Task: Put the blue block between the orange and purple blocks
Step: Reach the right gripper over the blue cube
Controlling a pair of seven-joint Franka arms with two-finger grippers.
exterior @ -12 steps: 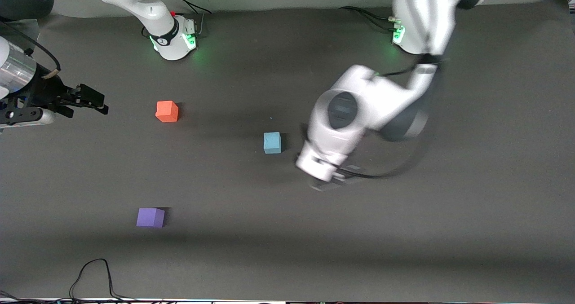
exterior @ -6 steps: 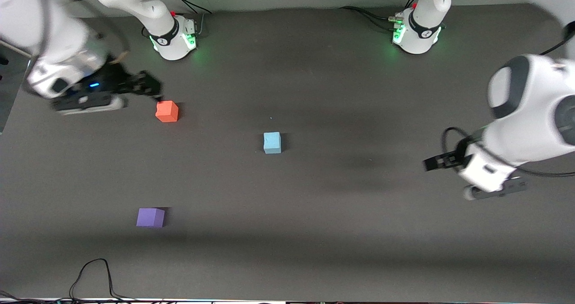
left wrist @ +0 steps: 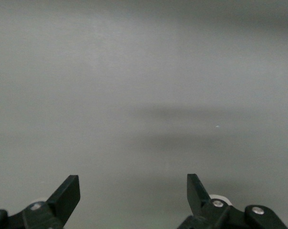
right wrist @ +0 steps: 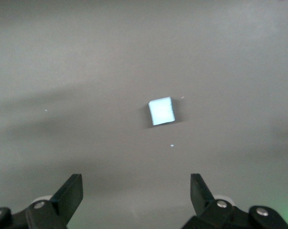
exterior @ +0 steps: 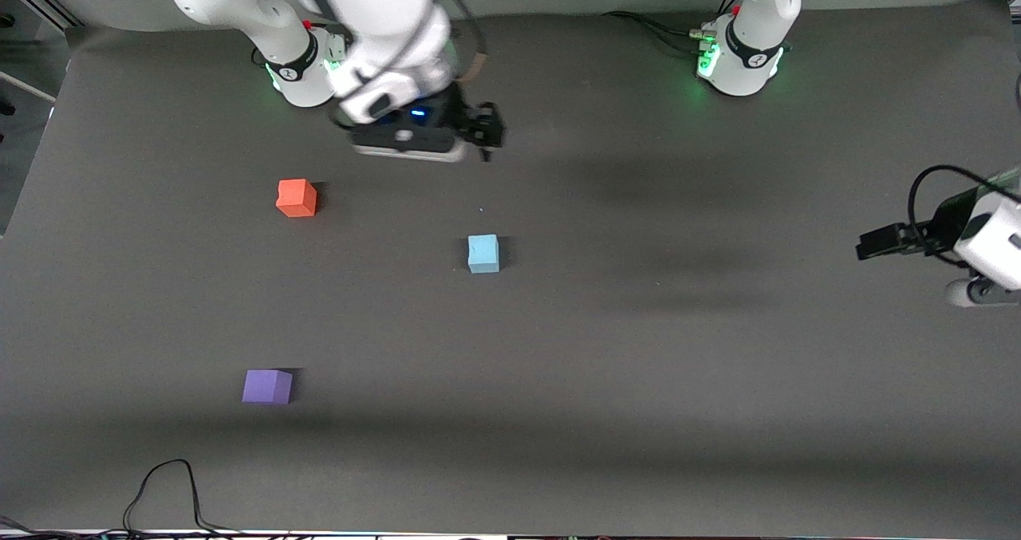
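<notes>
The light blue block (exterior: 483, 254) sits alone near the middle of the dark mat and also shows in the right wrist view as the blue block (right wrist: 162, 111). The orange block (exterior: 296, 198) and the purple block (exterior: 267, 386) lie toward the right arm's end, the purple one nearer the front camera. My right gripper (exterior: 486, 129) (right wrist: 136, 183) hangs open and empty over bare mat, apart from the blue block. My left gripper (exterior: 871, 245) (left wrist: 133, 183) is open and empty over bare mat at the left arm's end.
The two arm bases (exterior: 307, 65) (exterior: 742, 57) stand along the table's back edge with cables beside them. A black cable (exterior: 171, 484) loops on the mat near the front edge, close to the purple block.
My right gripper swung from beside the orange block toward the middle, over mat above the blue block's side. My left arm drew away farther toward its own end of the table.
</notes>
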